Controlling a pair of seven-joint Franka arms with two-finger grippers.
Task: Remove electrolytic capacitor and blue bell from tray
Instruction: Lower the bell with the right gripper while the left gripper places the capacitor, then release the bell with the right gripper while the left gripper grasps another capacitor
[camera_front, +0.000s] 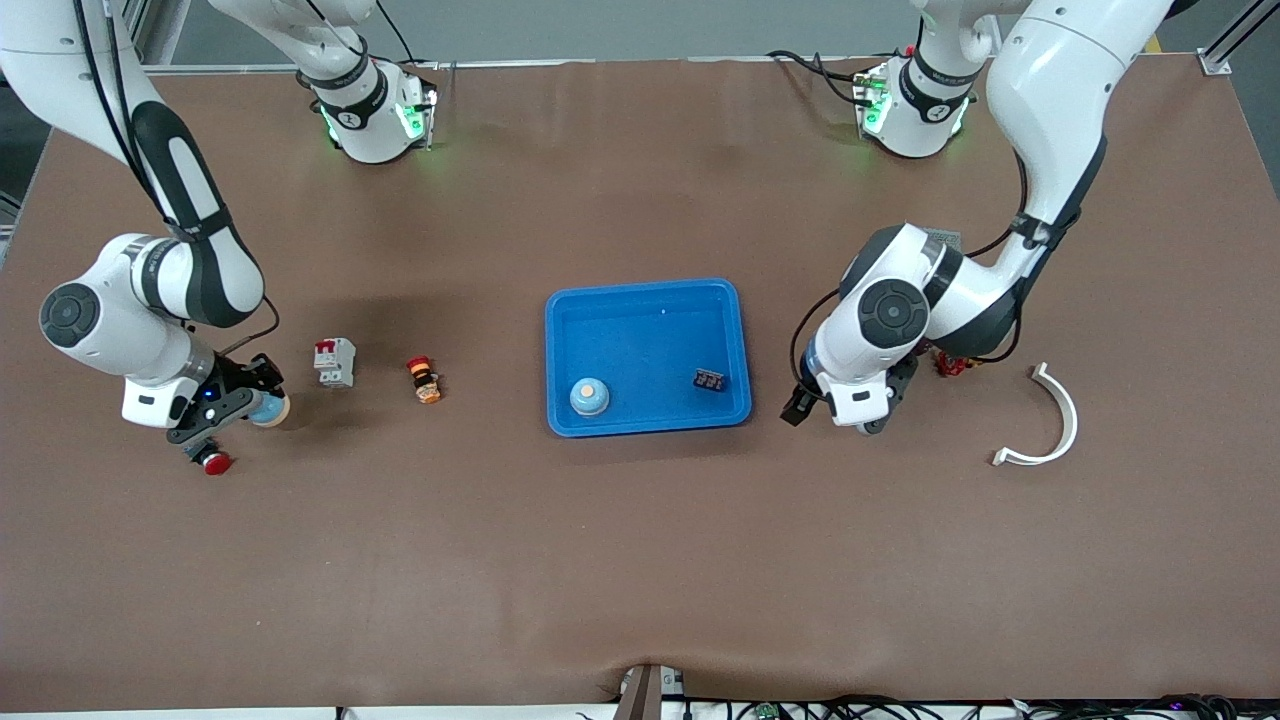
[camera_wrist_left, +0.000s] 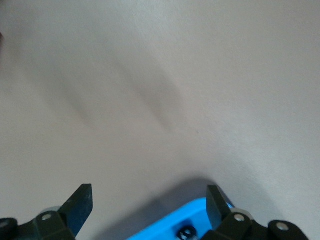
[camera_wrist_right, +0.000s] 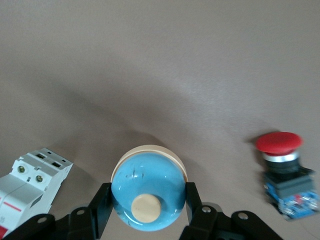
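My right gripper (camera_front: 250, 405) (camera_wrist_right: 147, 202) is shut on a blue bell (camera_front: 270, 408) (camera_wrist_right: 147, 192) with a cream button and base, low over the table at the right arm's end. Its fingers (camera_wrist_right: 102, 206) press the dome from both sides. A second blue bell (camera_front: 590, 397) sits in the blue tray (camera_front: 645, 295) near its front wall. The small dark capacitor (camera_front: 710, 380) (camera_wrist_left: 186, 232) also lies in the tray (camera_wrist_left: 200, 215). My left gripper (camera_front: 815, 412) (camera_wrist_left: 149, 200) hangs open and holds nothing, just outside the tray's edge toward the left arm's end.
A red push button (camera_front: 212, 460) (camera_wrist_right: 284, 167) stands just nearer the camera than the held bell. A white circuit breaker (camera_front: 335, 362) (camera_wrist_right: 30, 182) and a small orange-red part (camera_front: 425, 380) lie between it and the tray. A white curved piece (camera_front: 1050, 420) and a small red part (camera_front: 946, 364) lie at the left arm's end.
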